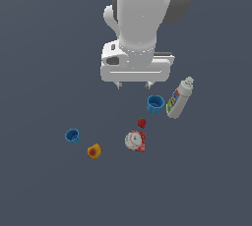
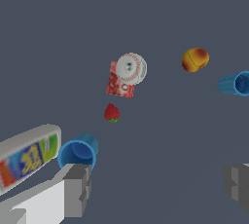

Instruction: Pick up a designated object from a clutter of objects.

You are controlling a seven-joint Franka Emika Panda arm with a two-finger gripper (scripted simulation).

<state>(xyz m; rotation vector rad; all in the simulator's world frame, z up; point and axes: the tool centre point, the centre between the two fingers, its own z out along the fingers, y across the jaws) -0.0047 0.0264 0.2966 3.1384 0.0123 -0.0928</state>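
Observation:
The designated object, an orange-yellow fruit ball with a red blush (image 1: pixel 94 151), lies on the grey floor toward the exterior view's left, beside a small blue cup (image 1: pixel 73 135). It also shows in the wrist view (image 2: pixel 195 59), far from the fingers. My gripper (image 1: pixel 133 85) hangs open and empty above the floor, over a second blue cup (image 1: pixel 155 103). Its grey fingers (image 2: pixel 78 189) stand wide apart with nothing between them.
A white spray bottle (image 1: pixel 179 98) lies at the exterior view's right, next to the second blue cup (image 2: pixel 78 152). A tiny red strawberry (image 1: pixel 141 123) and a red-and-white round item (image 1: pixel 135 141) lie between the cups.

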